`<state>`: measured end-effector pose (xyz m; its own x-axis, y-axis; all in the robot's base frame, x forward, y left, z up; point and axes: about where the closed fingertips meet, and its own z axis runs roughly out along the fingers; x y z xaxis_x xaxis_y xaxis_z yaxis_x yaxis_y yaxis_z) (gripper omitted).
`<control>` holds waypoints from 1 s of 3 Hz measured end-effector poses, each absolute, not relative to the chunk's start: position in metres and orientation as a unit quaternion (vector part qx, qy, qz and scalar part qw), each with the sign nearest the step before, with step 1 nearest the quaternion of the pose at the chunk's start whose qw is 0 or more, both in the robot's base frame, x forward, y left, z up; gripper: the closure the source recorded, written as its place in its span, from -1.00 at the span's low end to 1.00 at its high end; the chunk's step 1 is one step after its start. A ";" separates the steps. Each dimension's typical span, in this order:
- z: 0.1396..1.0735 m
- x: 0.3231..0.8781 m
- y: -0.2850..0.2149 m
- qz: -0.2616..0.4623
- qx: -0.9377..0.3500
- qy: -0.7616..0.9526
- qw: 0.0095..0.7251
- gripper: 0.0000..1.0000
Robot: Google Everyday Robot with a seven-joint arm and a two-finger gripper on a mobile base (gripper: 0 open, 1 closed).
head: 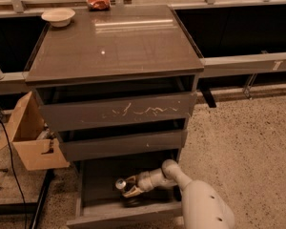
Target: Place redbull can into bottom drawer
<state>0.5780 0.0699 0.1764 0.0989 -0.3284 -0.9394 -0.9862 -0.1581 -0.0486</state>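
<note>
1. My tool [129, 191] is inside the pulled-out bottom drawer [118, 217], pinching the redbull can [120, 184].
2. The can is tilted, with its silver top toward the drawer's left side.
3. High above the drawer, a white bowl [58, 16] sits on the counter [114, 42].

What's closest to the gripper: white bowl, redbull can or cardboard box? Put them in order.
The gripper sits inside the bottom drawer.
1. redbull can, in its grip.
2. cardboard box, floor left.
3. white bowl, cabinet top.

White bowl [57, 16] on cabinet top [114, 42], red snack wrapper [98, 2] near it, open cardboard box [31, 137]
</note>
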 end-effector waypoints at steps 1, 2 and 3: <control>0.168 0.577 0.066 0.429 -0.629 0.523 0.385 1.00; 0.161 0.574 0.064 0.433 -0.626 0.525 0.381 1.00; 0.152 0.573 0.061 0.442 -0.618 0.531 0.375 1.00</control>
